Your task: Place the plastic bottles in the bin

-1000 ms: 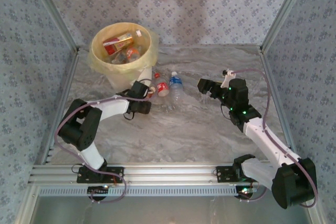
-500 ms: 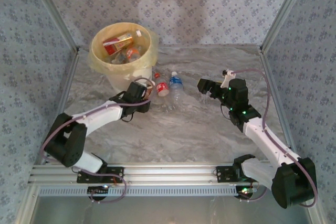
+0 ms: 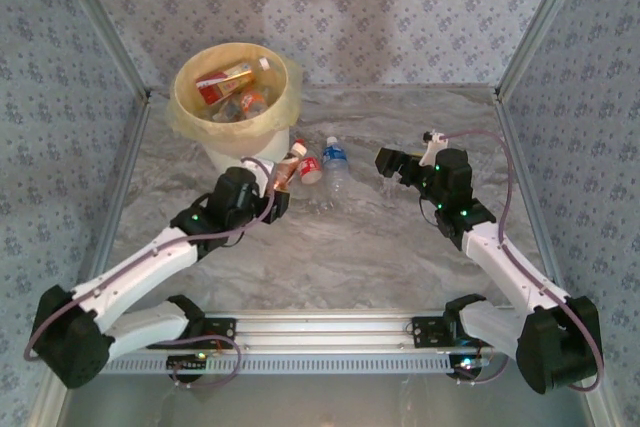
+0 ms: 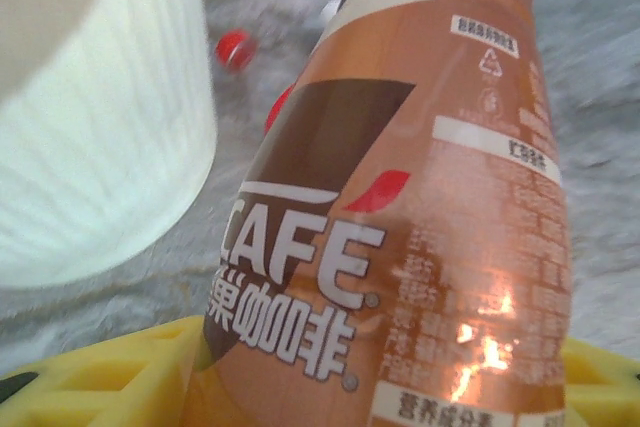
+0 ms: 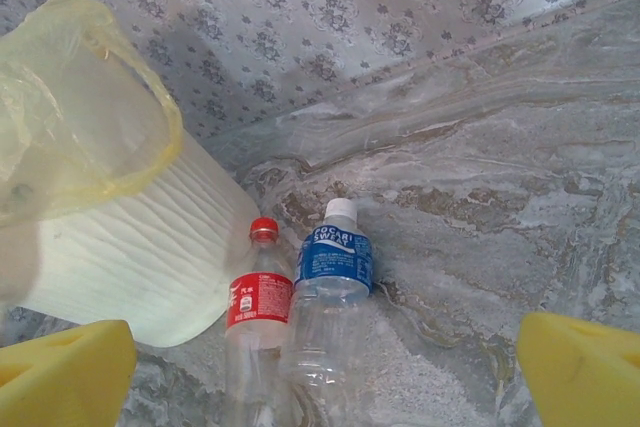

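Between the yellow fingers [image 4: 90, 377] of the left tool [image 3: 279, 187] a brown-labelled coffee bottle [image 4: 420, 207] is clamped across its body. It is tilted, with its pale cap end pointing up and to the right, past the bin. Just beyond it stands the bin [image 3: 215, 147], its ribbed pale wall close beside the held bottle and its yellowish bag [image 5: 70, 107] folded over the rim. Several bottles lie inside, one with an orange-red label [image 3: 225, 79] on top. To the right of the held bottle, two more lie side by side on the grey marbled bench [image 3: 360, 247]. One is a red-labelled bottle [image 5: 258, 307] with a red cap, next to the bin's foot; the other is a blue-labelled bottle [image 5: 335, 267] with a white cap. Farther right, the right tool [image 3: 384, 161] hovers over the bench with its yellow pads [image 5: 65, 377] spread wide apart, facing those two bottles.
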